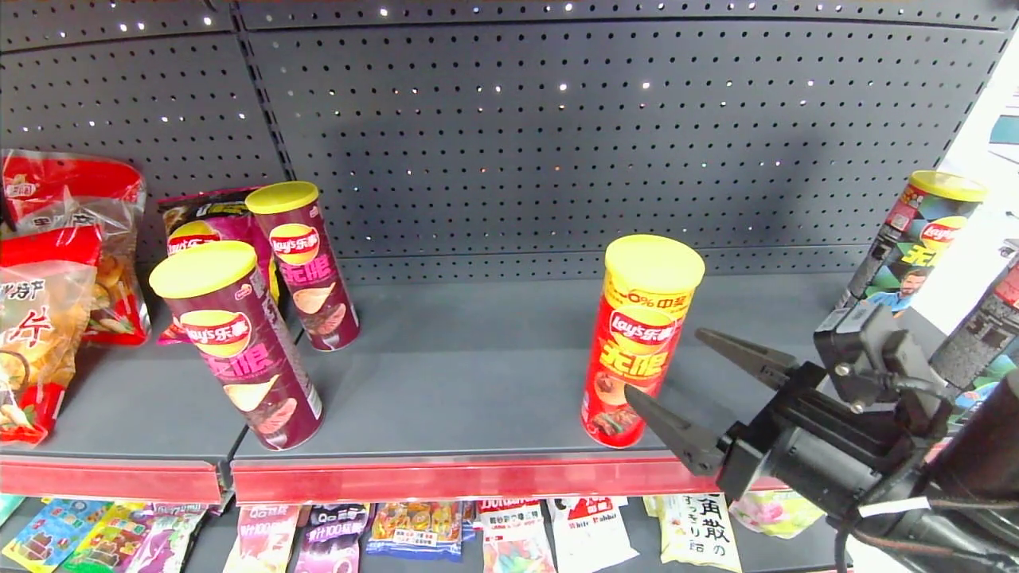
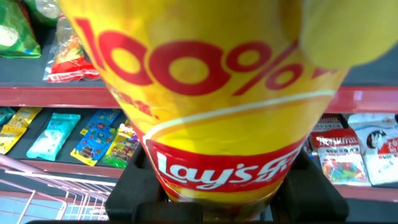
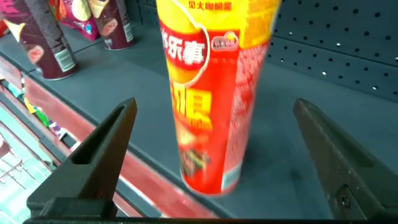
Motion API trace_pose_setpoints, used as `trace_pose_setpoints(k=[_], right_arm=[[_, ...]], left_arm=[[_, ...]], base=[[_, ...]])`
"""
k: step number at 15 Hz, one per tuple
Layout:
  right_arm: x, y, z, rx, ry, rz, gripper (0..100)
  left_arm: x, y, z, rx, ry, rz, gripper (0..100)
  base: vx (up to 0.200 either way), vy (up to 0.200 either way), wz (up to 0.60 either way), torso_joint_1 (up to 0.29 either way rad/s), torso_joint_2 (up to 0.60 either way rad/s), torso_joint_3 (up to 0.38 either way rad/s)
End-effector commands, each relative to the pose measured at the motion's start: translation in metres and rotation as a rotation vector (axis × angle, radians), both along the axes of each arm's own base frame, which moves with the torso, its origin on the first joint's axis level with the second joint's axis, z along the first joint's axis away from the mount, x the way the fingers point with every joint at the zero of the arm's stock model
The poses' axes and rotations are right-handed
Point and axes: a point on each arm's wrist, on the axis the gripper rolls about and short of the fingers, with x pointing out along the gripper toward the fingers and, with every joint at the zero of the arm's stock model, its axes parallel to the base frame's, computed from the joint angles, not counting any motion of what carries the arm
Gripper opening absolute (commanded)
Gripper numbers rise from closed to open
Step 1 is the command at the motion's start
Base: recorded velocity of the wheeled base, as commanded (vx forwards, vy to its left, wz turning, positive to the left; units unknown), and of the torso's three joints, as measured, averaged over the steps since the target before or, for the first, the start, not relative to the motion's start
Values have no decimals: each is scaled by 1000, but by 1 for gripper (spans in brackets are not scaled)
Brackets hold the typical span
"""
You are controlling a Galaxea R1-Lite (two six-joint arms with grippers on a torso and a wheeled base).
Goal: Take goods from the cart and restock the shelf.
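Observation:
A red chip can (image 1: 637, 342) with a yellow lid stands upright near the front edge of the grey shelf (image 1: 478, 374). My right gripper (image 1: 665, 362) is open just in front of it at the shelf lip. In the right wrist view the red can (image 3: 211, 99) stands between and beyond the two spread fingers (image 3: 93, 155), and neither touches it. A yellow chip can (image 2: 211, 112) sits right against the left wrist camera, with my left gripper (image 2: 217, 199) shut on its lower part. The fingers are hidden behind the can.
Two purple cans (image 1: 239, 342) (image 1: 306, 263) and snack bags (image 1: 56, 278) stand at the shelf's left. Another can (image 1: 915, 239) stands at the far right end. The shelf is bare between the purple cans and the red one. Packets (image 1: 509, 533) fill the lower shelf. A pink wire cart (image 2: 56, 193) sits below.

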Motion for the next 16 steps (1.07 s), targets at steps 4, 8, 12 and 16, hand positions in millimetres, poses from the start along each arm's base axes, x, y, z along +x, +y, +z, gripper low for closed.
trace_pose_setpoints(k=[4,8,12,16], right_arm=[[-27,-23,-5,-21,-6,32,100],[-31,-26,-2,-9,-22,48,100],[-45,-39,-9,-40,-19,42,100],[-55,-48,-6,-25,-38,40,100]], left_arm=[[-1,0,-3,9,-4,-5,0],[0,0,-7,7,8,-6,0],[0,0,-14,5,22,-6,0],[2,-1,-19,-5,39,-53,0]], base=[[0,0,0,0,0,0],[0,0,0,0,0,0],[0,0,0,0,0,0],[0,0,0,0,0,0]])
